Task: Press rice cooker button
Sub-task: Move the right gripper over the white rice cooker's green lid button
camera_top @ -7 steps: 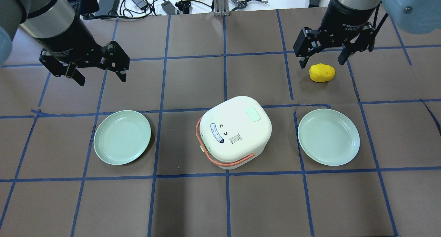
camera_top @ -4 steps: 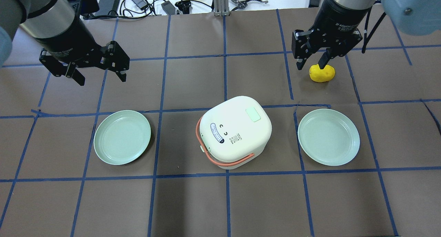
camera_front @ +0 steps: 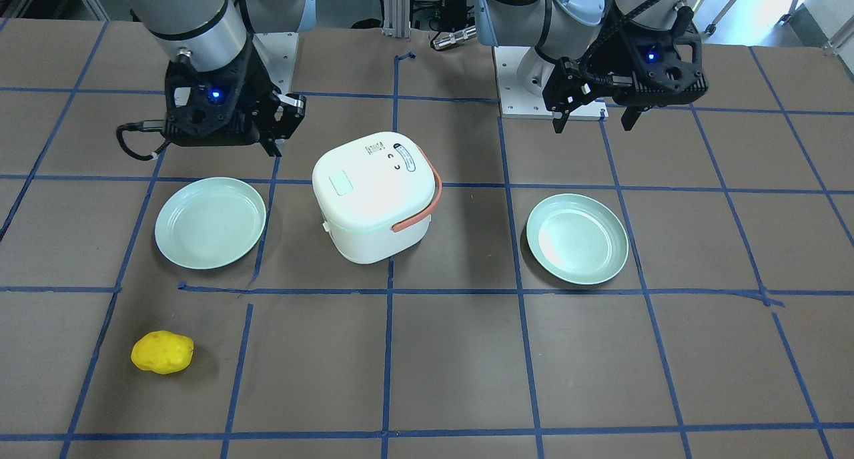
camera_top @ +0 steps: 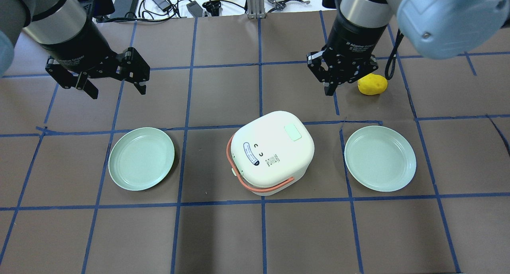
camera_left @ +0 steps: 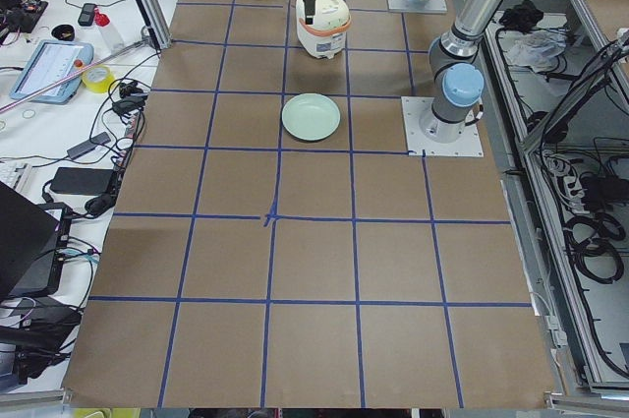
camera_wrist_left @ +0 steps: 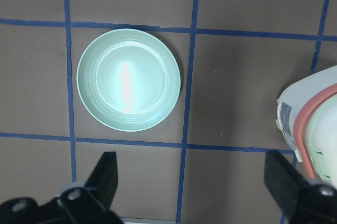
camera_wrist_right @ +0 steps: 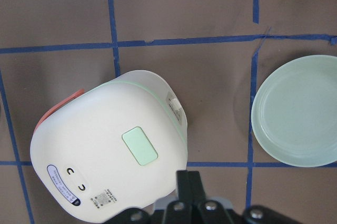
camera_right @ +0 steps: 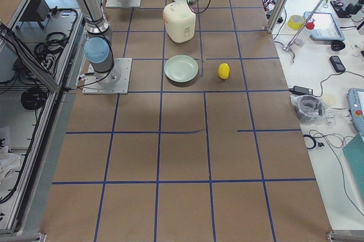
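Your rice cooker (camera_top: 272, 152) sits between the left plate (camera_top: 141, 158) and the right plate (camera_top: 380, 158), its green button (camera_top: 293, 132) untouched, while your right gripper (camera_top: 329, 91) hovers beyond it, fingers clenched together, and your left gripper (camera_top: 118, 92) hangs released.

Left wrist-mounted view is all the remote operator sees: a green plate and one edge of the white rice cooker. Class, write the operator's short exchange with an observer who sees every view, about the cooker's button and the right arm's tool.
Operator: Where is the button on the white rice cooker with the orange handle?
Observer: A pale green rectangular button sits on the lid's top, near the corner away from the handle.
Operator: Is the right arm's black two-finger tool pressing it?
Observer: No. That tool hangs shut in the air, apart from the cooker.
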Robot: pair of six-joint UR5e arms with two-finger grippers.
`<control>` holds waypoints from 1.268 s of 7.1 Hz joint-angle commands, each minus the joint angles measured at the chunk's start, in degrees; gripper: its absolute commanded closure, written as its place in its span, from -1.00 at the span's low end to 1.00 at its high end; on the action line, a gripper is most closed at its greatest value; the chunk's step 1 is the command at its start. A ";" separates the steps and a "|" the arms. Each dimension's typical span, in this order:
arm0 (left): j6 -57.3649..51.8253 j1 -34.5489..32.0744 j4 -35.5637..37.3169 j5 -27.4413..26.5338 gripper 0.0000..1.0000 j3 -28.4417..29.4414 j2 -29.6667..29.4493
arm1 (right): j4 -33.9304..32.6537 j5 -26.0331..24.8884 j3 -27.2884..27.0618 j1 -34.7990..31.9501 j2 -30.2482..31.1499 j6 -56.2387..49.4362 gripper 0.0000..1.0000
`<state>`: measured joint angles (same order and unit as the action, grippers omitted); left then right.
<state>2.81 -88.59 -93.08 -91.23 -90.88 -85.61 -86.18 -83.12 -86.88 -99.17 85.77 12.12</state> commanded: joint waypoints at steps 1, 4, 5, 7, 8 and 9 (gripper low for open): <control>0.00 0.00 0.00 0.00 -1.00 0.00 0.00 | -0.22 0.06 -0.13 -3.91 -1.82 7.81 1.00; 0.00 0.00 0.00 0.00 -1.00 0.00 0.00 | -4.59 0.32 -3.89 -4.54 -4.37 8.10 1.00; 0.00 0.00 0.00 0.00 -1.00 0.00 0.00 | -5.22 0.32 -5.04 -4.63 -4.55 8.01 1.00; 0.00 0.00 0.00 0.00 -1.00 0.00 -0.09 | -7.33 3.56 -7.41 -4.55 -4.91 8.10 1.00; 0.00 0.00 0.00 0.00 -1.00 0.00 0.00 | -7.60 3.49 -7.95 -4.63 -4.99 7.92 1.00; 0.00 0.00 0.00 0.00 -1.00 0.00 0.00 | -7.60 3.40 -8.47 -4.55 -5.08 8.01 1.00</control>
<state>2.81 -88.59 -93.08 -91.23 -90.88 -85.63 -93.52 -79.84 -94.60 -103.76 80.80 20.11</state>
